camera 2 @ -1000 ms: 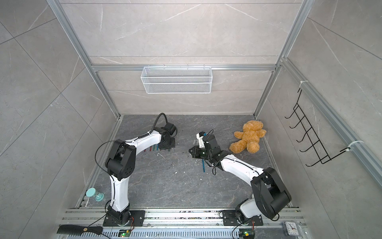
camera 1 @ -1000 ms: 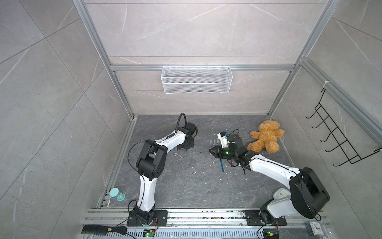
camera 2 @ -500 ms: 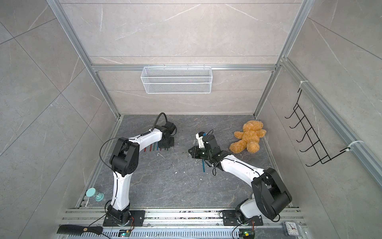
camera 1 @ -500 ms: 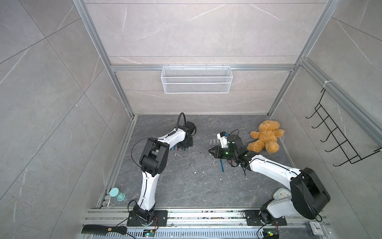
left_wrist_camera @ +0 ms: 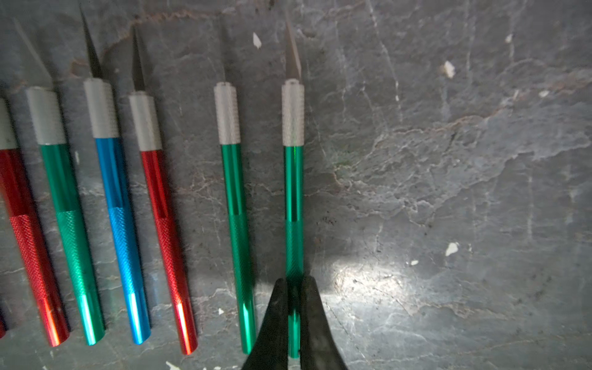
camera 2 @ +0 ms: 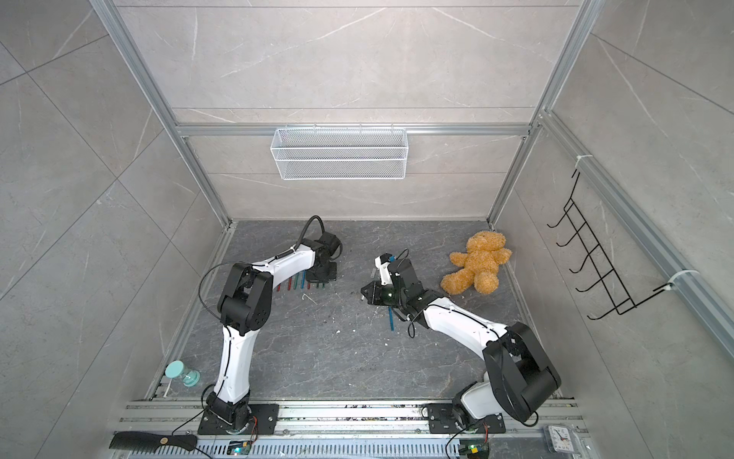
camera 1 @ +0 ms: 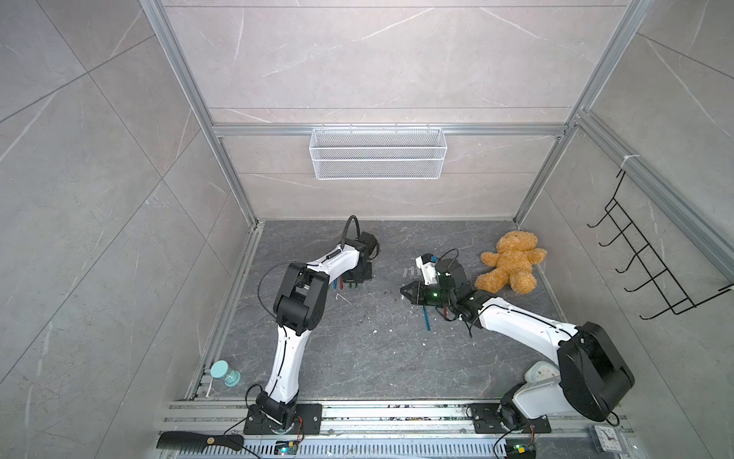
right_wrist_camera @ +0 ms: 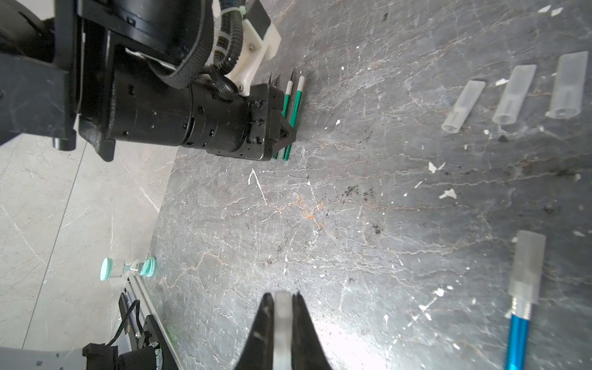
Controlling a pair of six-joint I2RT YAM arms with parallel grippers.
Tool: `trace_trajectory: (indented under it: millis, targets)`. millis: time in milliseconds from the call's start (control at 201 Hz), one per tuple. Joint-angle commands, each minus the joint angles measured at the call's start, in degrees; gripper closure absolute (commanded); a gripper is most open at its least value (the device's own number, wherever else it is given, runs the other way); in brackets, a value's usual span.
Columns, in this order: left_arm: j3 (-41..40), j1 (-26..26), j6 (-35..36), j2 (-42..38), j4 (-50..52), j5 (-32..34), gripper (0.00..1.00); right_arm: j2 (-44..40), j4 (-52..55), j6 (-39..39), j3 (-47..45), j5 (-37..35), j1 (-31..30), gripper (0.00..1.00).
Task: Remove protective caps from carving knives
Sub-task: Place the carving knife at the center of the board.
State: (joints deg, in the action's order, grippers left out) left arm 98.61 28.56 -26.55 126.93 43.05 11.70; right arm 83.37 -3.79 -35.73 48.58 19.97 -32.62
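A dark stone surface forms the floor of a tiled cell, and two arms are mounted along its near edge. The left arm reaches to the far edge, left of the middle. There the left gripper is clamped on the rear end of a green knife that lies flat on the surface. The right arm stretches from the near right corner toward the middle. The right gripper is closed on a cap, pinched between its fingers.

A wire basket hangs on the back wall and a hook rack on the right wall. A bear lies by the far right corner. A comb lies on the rail in front of the near left corner, and an hourglass sits at that corner.

The green knife is the end one of a row of knives. These are red, green and blue, lie side by side, and have bare blades all pointing the same way. A capped knife, blue, lies right of the middle beside the right arm, with its tip inside a fitted cap. Three loose caps lie side by side, not touching, between the right gripper and the far edge.
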Motion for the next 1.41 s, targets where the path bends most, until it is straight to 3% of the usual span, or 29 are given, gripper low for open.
trace_trajectory:
  millis: [0,374,1406]
  targets:
    - [2.0,-0.5,1.3,1.1,2.4,-0.2,1.0,-0.4,-1.5,1.2,-0.4,0.5,-0.3,1.0]
    - [2.6,-0.7,0.8,1.7,2.7,-1.0,1.0,-0.1,-1.3,1.2,-0.3,0.3,-0.5,1.0]
    - [4.1,-0.7,0.0,0.7,4.5,-1.1,0.84,0.0,-1.1,1.2,-0.1,0.1,-0.7,1.0]
